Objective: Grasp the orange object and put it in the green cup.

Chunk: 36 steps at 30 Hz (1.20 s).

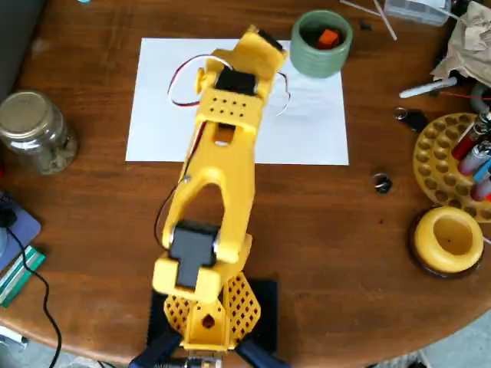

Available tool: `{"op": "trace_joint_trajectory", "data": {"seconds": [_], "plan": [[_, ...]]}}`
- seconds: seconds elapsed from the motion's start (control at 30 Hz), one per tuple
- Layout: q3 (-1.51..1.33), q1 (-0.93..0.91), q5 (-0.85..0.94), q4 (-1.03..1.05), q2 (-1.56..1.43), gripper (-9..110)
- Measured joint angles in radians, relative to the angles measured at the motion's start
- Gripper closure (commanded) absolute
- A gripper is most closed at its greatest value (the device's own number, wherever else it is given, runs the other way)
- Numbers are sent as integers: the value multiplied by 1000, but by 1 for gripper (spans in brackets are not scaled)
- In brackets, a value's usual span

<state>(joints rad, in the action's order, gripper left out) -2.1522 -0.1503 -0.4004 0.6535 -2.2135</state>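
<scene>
The orange object (328, 37) lies inside the green cup (306, 55), which stands at the far edge of the white paper, top right of centre in the overhead view. The yellow arm reaches from its base at the bottom up across the paper. Its gripper (267, 44) is just left of the cup and apart from it, holding nothing that I can see. The wrist body hides the fingers, so I cannot tell whether they are open or shut.
A white paper sheet (307, 130) lies under the arm's far end. A glass jar (34, 130) stands at the left. A yellow round holder (449, 238) and a yellow pen tray (441, 157) are at the right. A small metal piece (381, 182) lies on the wood.
</scene>
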Motion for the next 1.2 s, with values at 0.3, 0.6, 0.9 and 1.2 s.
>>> {"op": "trace_joint_trajectory", "data": {"seconds": [0.3, 0.6, 0.9, 1.2], "plan": [[-463, 114, 336, 268, -614, 102], [-851, 212, 364, 460, -1031, 102], [-946, 202, 382, 489, -1048, 102], [-946, 206, 382, 489, -1048, 102]]}}
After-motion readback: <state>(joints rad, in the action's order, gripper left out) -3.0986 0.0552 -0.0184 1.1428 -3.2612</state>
